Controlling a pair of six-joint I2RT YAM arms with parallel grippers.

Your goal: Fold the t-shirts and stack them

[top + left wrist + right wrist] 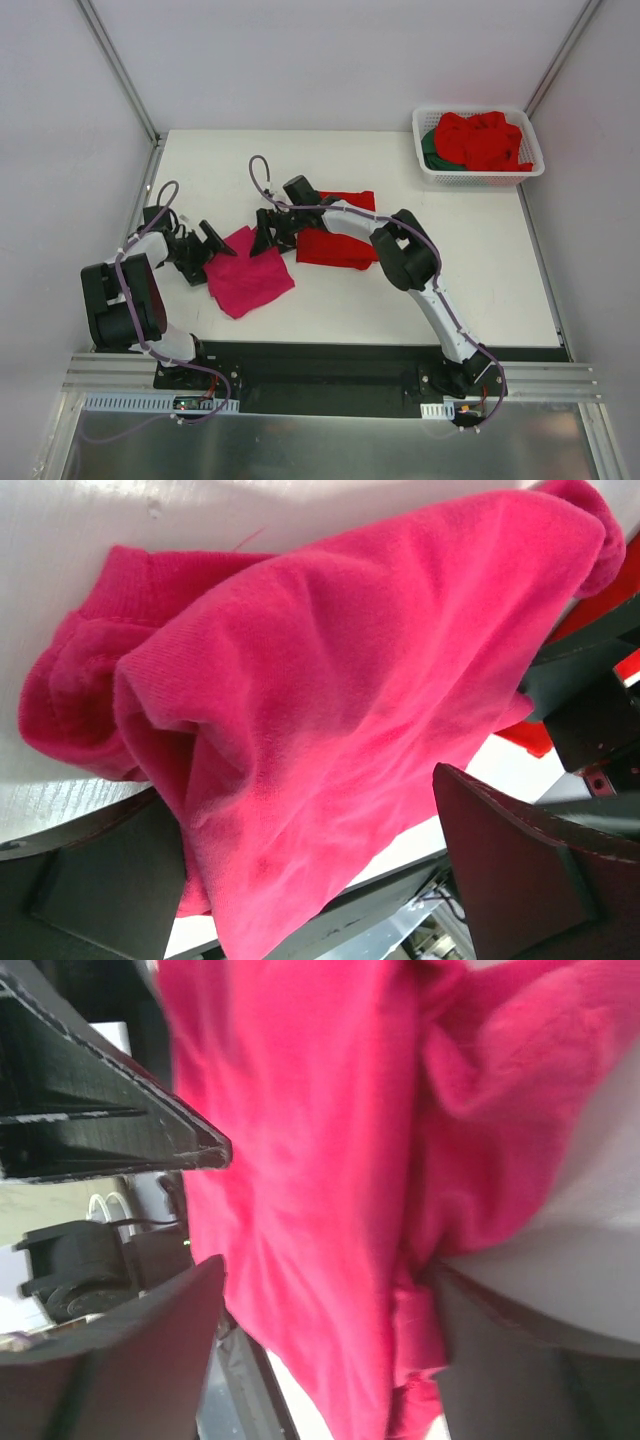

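A magenta-pink t-shirt (pixel 248 272) lies folded on the white table (pixel 480 270). My left gripper (pixel 205 250) is at its left edge, open, with the cloth (pixel 330 680) lying loose between the wide-apart fingers (pixel 90 890). My right gripper (pixel 272 238) is at the shirt's far right corner, its jaws also apart around a fold of magenta cloth (pixel 320 1140). A bright red t-shirt (pixel 335 245) lies folded to the right, partly under the right arm. More red shirts (pixel 485 138) and a dark green one (pixel 432 148) are heaped in the basket.
The white slotted basket (pixel 478 178) stands at the back right corner of the table. Metal frame posts (pixel 120 70) rise at the back left and back right. The right arm (pixel 405 250) stretches across the table's middle. A black strip (pixel 330 360) runs along the near edge.
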